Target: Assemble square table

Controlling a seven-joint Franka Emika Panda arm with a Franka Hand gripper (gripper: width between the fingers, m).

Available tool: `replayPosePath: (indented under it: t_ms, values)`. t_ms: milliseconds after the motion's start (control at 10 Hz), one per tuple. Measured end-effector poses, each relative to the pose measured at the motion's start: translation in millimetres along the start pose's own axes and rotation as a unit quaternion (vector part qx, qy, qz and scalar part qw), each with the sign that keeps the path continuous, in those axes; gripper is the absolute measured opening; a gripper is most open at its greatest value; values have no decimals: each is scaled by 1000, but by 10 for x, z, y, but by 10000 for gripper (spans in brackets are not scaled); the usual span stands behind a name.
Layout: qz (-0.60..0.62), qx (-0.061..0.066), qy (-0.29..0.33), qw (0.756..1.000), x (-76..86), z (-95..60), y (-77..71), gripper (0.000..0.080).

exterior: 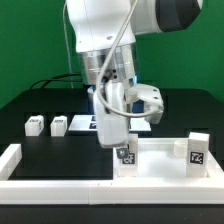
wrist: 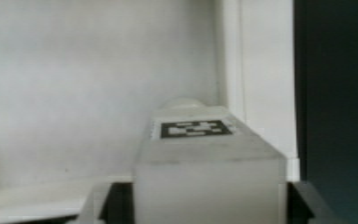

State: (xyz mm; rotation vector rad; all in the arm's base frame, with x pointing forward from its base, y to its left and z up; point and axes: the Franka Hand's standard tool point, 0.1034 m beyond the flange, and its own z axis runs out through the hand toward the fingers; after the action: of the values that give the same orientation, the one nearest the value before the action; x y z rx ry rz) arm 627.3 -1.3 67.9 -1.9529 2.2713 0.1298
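Exterior view. White, glossy, rounded arm (exterior: 110,40) reaches down at centre frame over a matte black table (exterior: 40,105). The gripper (exterior: 122,148) is at the left corner of the tabletop (exterior: 160,165), a flat white plastic square lying in the lower right of the frame. Under the gripper is a small white block, a leg (exterior: 127,158), with a black-and-white tag showing on its face. It is at the panel's corner, but I cannot tell whether it is seated. A second leg (exterior: 197,148) stands upright at the panel's right corner, tag facing the camera. A third leg (exterior: 34,125) and a fourth leg (exterior: 58,125) sit side by side on the black surface at the exterior view's left, well apart from the panel. The marker board (exterior: 85,122) lies flat just beside them. A long white border rail (exterior: 60,185) runs along the lower edge.

Wrist view. The gripper (wrist: 202,205) pinches the leg (wrist: 202,170). Dark fingers (wrist: 108,205) press both of its flanks. The block is smooth with squared edges, and its tag (wrist: 197,128) is on a long side face. The pale tabletop (wrist: 87,90) lies behind it, with the black table (wrist: 336,80) beside.
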Motion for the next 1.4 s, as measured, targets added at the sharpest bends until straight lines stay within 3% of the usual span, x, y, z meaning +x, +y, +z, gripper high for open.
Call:
replayPosePath:
  t_ms: [400, 900, 1000, 1100, 1200, 1400]
  values:
    - [95, 5, 7, 995, -4, -9, 4, 291]
    - [93, 4, 9, 996, -4, 0, 12, 292]
    - [92, 3, 9, 996, -15, 4, 15, 447]
    - [82, 4, 7, 997, -86, -18, 20, 447]
    - [68, 6, 4, 998, -169, -73, 44, 605]
    - [48, 8, -2, 999, -282, -210, 95, 636]
